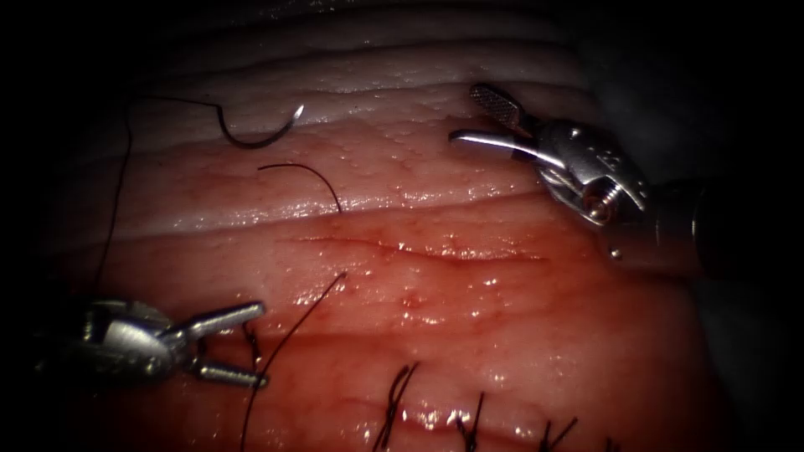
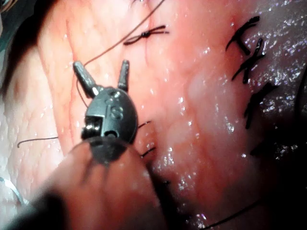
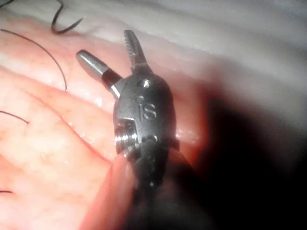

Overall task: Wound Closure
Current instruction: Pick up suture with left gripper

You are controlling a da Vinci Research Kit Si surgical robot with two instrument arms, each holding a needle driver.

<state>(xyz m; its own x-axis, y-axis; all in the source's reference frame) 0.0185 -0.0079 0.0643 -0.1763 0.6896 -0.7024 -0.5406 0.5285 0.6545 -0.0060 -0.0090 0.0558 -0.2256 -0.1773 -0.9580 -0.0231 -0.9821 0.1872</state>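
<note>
The curved needle (image 1: 261, 136) lies free on the pale upper tissue (image 1: 402, 92), to the left, not in the tissue and held by neither tool. Its dark thread (image 1: 124, 180) runs off its blunt end and drops down the left side. My left tool (image 1: 261, 345) sits low on the left with its jaws open and holds nothing; a thread strand (image 1: 289, 343) crosses just beside it. My right tool (image 1: 463, 113) is at the upper right, jaws spread wide and empty. In the left wrist view the left tool (image 2: 101, 63) is open over red tissue. In the right wrist view the right tool (image 3: 103, 43) is open and the needle (image 3: 67, 26) lies beyond it.
Several dark stitches (image 1: 395, 400) with short cut ends close the cut along the bottom edge, and the stitches (image 2: 247, 48) also appear in the left wrist view. A loose thread arc (image 1: 310, 174) enters the tissue near the middle. Red fluid wets the lower tissue (image 1: 469, 310).
</note>
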